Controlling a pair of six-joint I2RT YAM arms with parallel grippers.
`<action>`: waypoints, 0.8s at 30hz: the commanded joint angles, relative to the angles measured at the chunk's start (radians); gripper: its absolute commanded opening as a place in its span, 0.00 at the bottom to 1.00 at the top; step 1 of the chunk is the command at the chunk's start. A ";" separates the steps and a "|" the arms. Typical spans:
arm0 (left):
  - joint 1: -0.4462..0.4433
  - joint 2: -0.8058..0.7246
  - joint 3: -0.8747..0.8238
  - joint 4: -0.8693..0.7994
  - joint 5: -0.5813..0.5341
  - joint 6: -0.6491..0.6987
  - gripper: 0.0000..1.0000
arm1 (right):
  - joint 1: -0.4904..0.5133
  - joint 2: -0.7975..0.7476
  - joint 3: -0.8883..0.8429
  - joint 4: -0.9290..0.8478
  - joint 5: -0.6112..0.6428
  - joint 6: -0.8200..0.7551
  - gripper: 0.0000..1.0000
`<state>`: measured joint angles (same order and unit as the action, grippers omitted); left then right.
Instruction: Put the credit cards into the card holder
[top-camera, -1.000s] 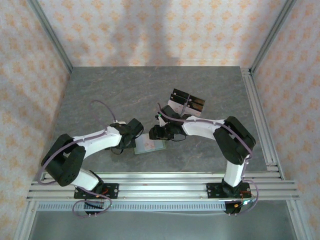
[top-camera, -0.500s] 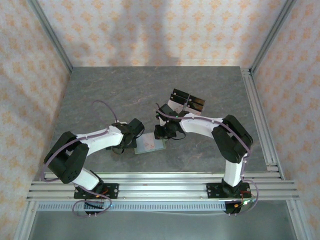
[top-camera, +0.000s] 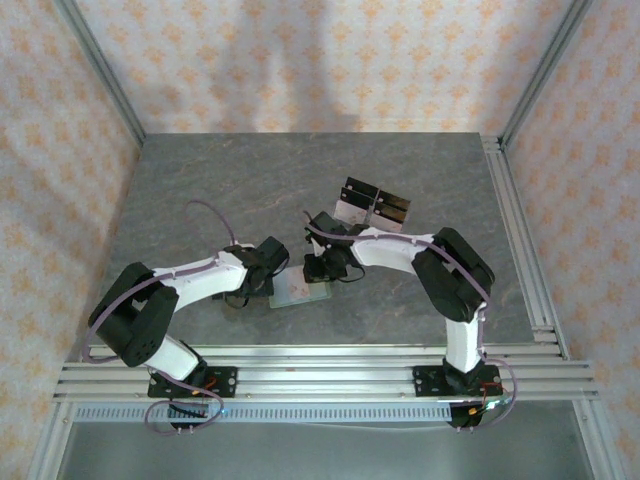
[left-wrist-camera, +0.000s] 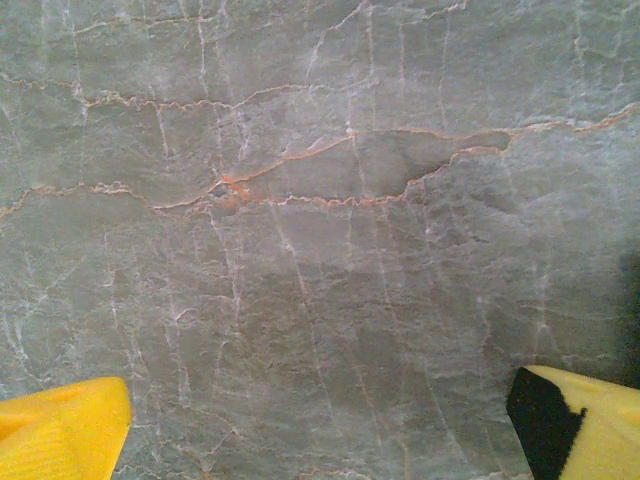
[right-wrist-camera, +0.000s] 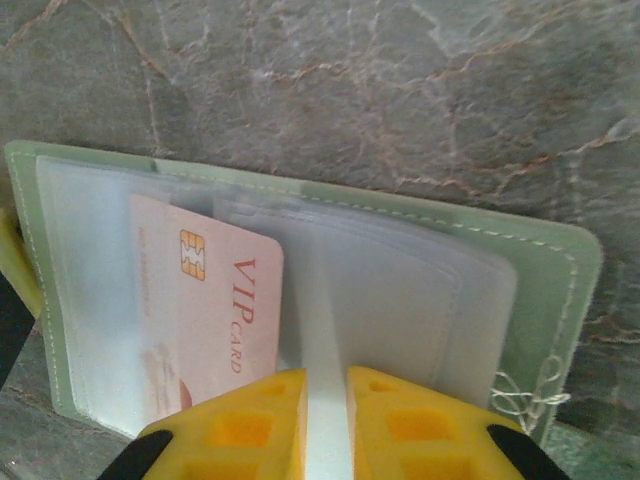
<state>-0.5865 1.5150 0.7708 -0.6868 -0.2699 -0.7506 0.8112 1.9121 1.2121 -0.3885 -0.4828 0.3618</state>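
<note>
Rails (top-camera: 320, 370) are running across the near edge, both arm bases bolted to them. Stone table (top-camera: 200, 190) is stretching from there to patterned walls (top-camera: 320, 60) at back and sides, with a second rail strip (top-camera: 515, 230) lining its right edge. Both arms are bending inward and meeting over the near-middle of the table. Open room is lying across the far half and the left part; a narrower bare band is lying between the right arm and the right strip.

Card holder (right-wrist-camera: 560, 270) is lying open and flat on the stone between the two wrists. Left gripper (left-wrist-camera: 320, 430) is hanging over bare stone just beside the holder's left edge, fingers (left-wrist-camera: 60, 430) spread wide, nothing between them. Right gripper (right-wrist-camera: 325, 430) is nearly shut over the holder. Something pale is showing between the fingertips, over the holder's middle; whether it is a card, inside the clear sleeves or on top, or only the holder itself cannot be told. VIP card (right-wrist-camera: 205, 310) is already sitting in the left clear pocket, chip end away from the gripper.

Rack (top-camera: 375, 203), clear with black pieces, is standing beyond the right gripper, near but apart.

Right wrist view is giving sleeves, stitching and card print. Top view is reducing the holder to a small pale patch but is giving rack, arms and edges. Left wrist view is giving cracked stone veins between its fingertips.
</note>
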 joint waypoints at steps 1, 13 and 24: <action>0.004 0.017 0.012 0.029 -0.006 0.013 1.00 | 0.011 0.017 0.030 -0.003 -0.006 0.005 0.18; 0.004 0.019 0.005 0.038 -0.002 0.010 1.00 | 0.044 0.054 0.077 -0.021 -0.004 0.002 0.18; -0.002 0.030 0.015 0.036 -0.003 0.008 1.00 | 0.057 0.045 0.094 -0.052 0.026 -0.025 0.22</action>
<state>-0.5873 1.5215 0.7715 -0.6811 -0.2695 -0.7509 0.8574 1.9629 1.2831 -0.3985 -0.4854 0.3603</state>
